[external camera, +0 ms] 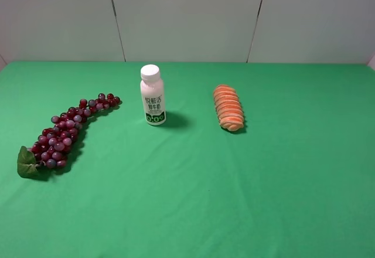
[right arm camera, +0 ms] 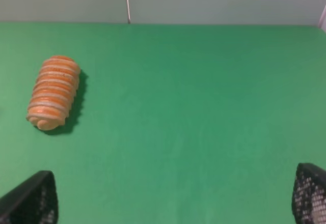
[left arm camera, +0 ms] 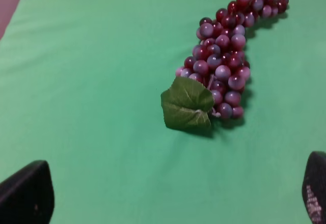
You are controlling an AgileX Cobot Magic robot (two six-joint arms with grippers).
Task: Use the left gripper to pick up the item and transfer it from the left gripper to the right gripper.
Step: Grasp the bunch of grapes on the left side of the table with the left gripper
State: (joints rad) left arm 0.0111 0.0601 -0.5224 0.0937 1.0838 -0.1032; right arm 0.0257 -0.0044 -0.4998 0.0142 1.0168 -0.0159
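Observation:
The item, a long bunch of dark red and purple grapes (external camera: 61, 133) with a green leaf (external camera: 26, 163) at its near end, lies on the green table at the left. It also shows in the left wrist view (left arm camera: 224, 56), leaf (left arm camera: 186, 104) toward the camera. My left gripper (left arm camera: 173, 196) is open and empty, its black fingertips (left arm camera: 28, 196) wide apart, a little short of the leaf. My right gripper (right arm camera: 173, 198) is open and empty over bare cloth, its fingertips (right arm camera: 310, 196) far apart. Neither arm shows in the exterior high view.
A white bottle (external camera: 152, 95) stands upright at centre back. An orange ridged bread-like roll (external camera: 228, 107) lies right of it, also in the right wrist view (right arm camera: 53, 91). A white wall (external camera: 187, 17) bounds the far table edge. Green cloth (external camera: 234, 199) covers the table.

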